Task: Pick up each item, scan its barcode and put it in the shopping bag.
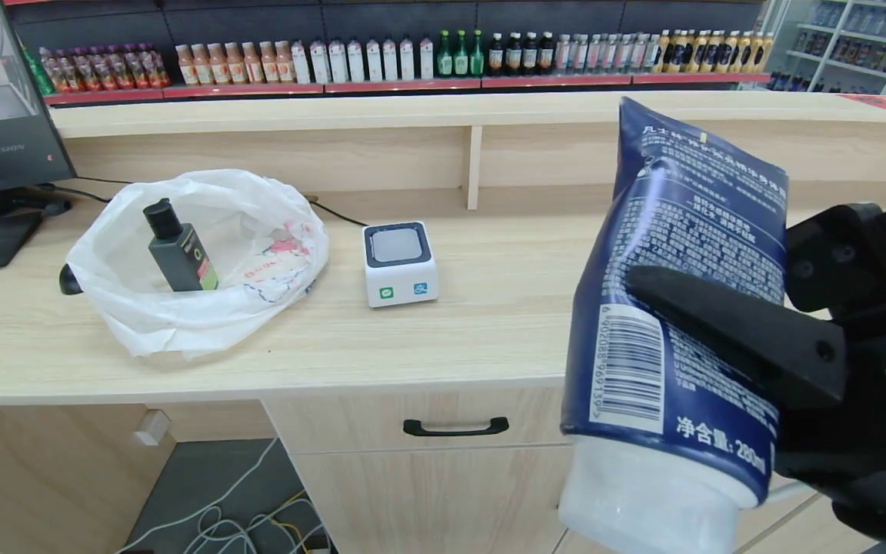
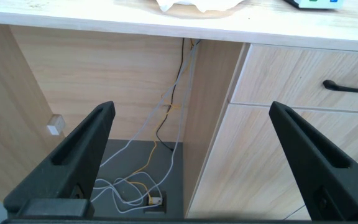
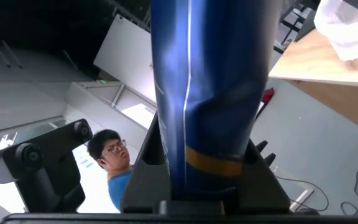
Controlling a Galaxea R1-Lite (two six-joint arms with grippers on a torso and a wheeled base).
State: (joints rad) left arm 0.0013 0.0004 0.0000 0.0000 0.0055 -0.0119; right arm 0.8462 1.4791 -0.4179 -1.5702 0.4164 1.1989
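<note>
R jaws: 1 blue tube (image 1: pixel 689 215) | bag (image 1: pixel 112 312): 1 bottle (image 1: pixel 181 258) | 1 scanner (image 1: pixel 399 261)

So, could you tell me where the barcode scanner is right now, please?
In the head view the barcode scanner sits on the counter, just right of the shopping bag and well left of the blue tube.

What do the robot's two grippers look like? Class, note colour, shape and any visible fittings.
Both are matte black. The left gripper has two long, flat fingers with slanted, blunt tips, widening toward the base. The right gripper has a smooth wedge-shaped finger on a chunky housing with round screw recesses. No markings or cables are visible.
</note>
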